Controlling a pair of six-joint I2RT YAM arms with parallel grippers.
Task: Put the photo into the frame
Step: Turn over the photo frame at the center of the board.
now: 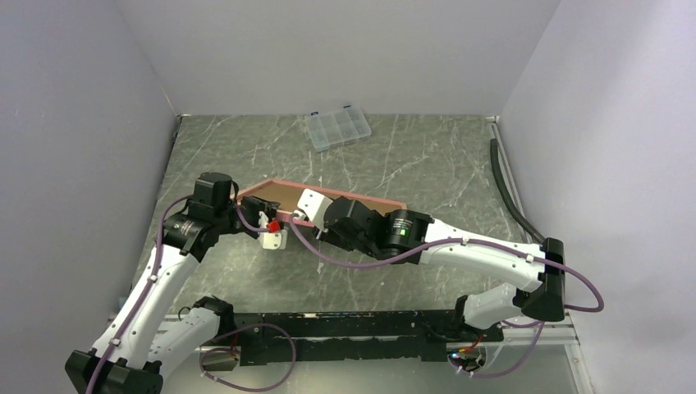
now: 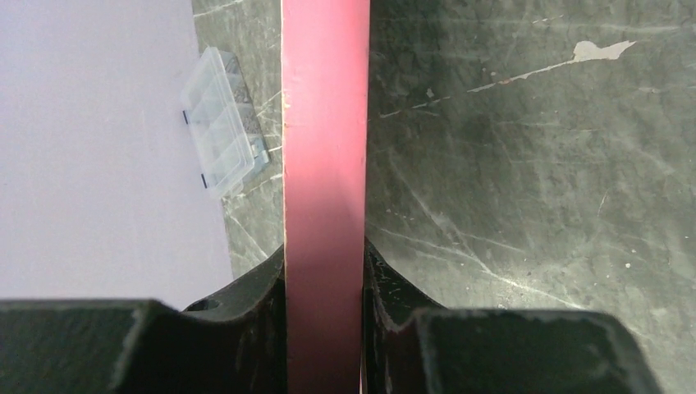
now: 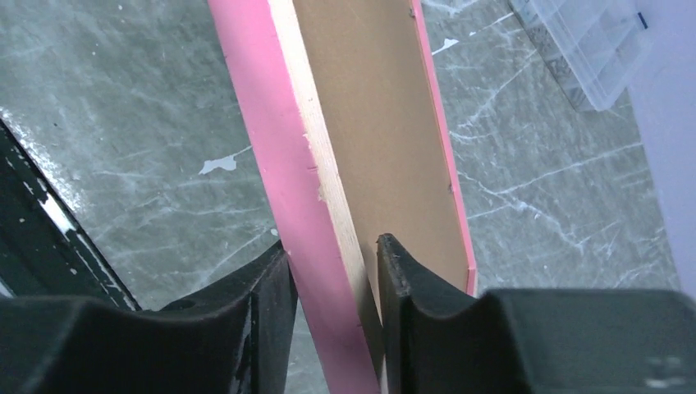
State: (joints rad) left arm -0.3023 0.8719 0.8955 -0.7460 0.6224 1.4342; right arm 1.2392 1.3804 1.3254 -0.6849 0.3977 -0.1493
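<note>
Pink frame point(image 3: 271, 148), brown back up just nearer me than the clear box point(image 1: 337, 128), sits clamped in my left gripper point(image 2: 324, 254), steadying it I reckon, while my right gripper point(image 3: 332, 254) straddles its edge, pinching or not I cannot tell; no photo in sight.

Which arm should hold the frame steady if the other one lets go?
Probably the left: the left pincer is clamped on the frame, while the right pincer only straddles its rim, contact unclear.
</note>
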